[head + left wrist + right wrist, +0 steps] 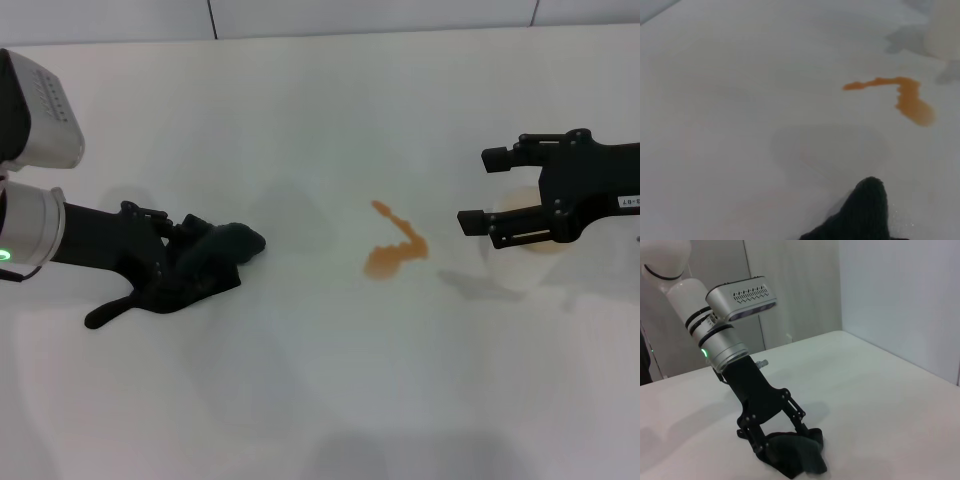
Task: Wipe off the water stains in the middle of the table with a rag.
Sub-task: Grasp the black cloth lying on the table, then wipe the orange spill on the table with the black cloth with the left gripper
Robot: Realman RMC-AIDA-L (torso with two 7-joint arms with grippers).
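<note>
rag (205, 265) under left gripper (175, 275), stains (395, 250) apart

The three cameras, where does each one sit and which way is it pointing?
Head view: high, looking down at the table, spill, both arms.
Left wrist view: low on the left arm, facing across the spill; the rag shows too.
Right wrist view: faces the left tool on the rag.
All share the rag.

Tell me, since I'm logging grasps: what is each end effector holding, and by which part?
The left end effector grips the rag by its rear folds, low on the table. The right end effector is open, holding nothing.
</note>
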